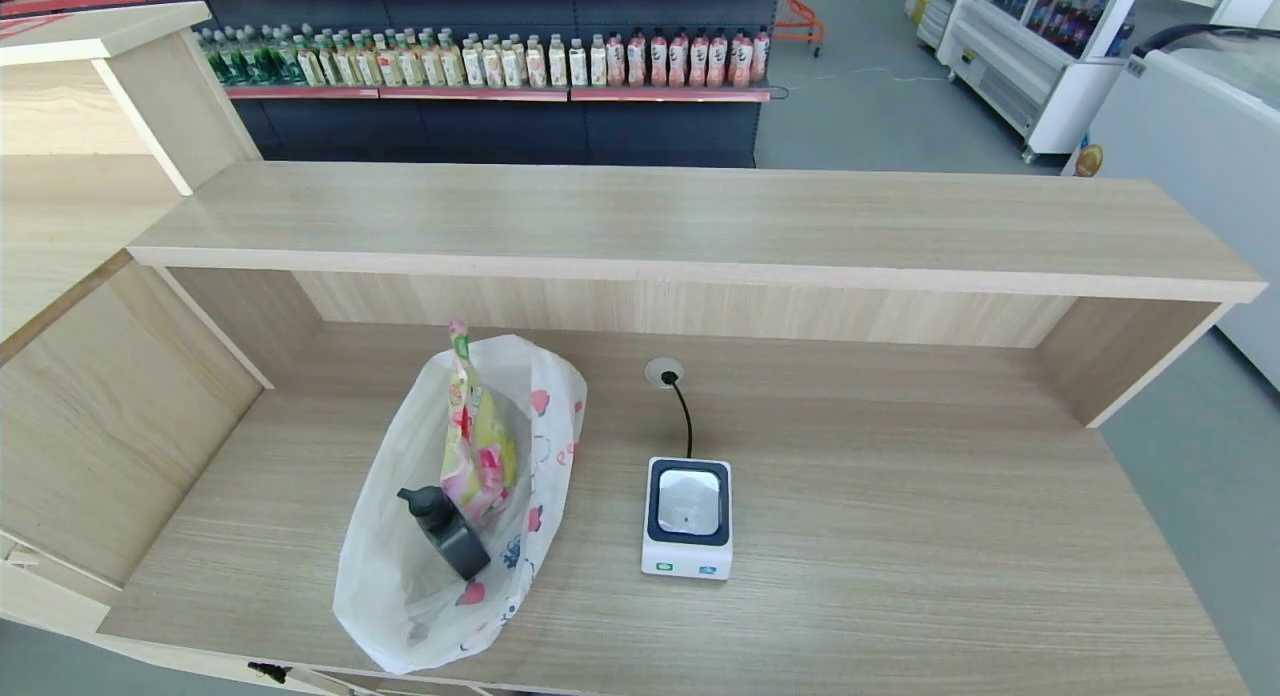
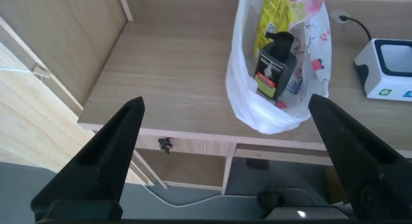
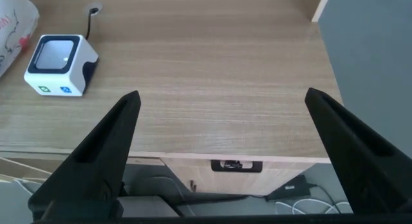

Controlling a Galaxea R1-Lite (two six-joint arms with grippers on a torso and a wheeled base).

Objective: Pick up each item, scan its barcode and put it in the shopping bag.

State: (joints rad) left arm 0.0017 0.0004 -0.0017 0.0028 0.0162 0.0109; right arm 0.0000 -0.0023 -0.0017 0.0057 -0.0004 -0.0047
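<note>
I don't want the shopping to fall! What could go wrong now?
The bag is floppy and sits right at the front edge of the counter, so it might slump off. The pouch sticks out of the bag's top and leans, so it could tip out. The bottle lies tilted inside and might slide if the bag shifts.

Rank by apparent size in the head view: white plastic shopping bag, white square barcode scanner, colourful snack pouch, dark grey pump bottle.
1. White plastic shopping bag, clearly largest.
2-3. Colourful snack pouch and white square barcode scanner: too close to rank.
4. Dark grey pump bottle, lying partly inside the bag.
</note>
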